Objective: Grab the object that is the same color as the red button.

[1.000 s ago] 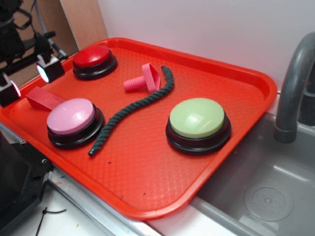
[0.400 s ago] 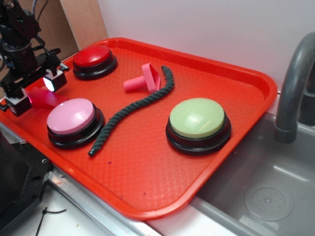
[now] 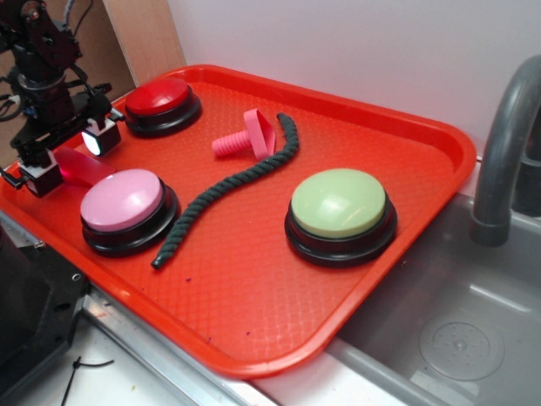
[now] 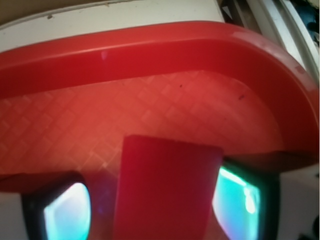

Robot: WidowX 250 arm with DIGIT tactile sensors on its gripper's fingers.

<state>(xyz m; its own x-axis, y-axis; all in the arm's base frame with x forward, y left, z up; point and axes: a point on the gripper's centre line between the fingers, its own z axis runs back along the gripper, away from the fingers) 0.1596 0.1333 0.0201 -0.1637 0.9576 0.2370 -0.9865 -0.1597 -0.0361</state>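
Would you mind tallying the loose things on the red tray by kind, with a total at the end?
Push buttons: 3, namely the red button, the pink button and the green button.
Red block, between the fingers of the gripper: 1
Pink screw peg: 1
Dark rope: 1
Total: 6 things on the tray.

Your exterior view looks down obliquely across the whole textured red plastic tray. Your wrist view sits close, facing its curved rim; both share that corner.
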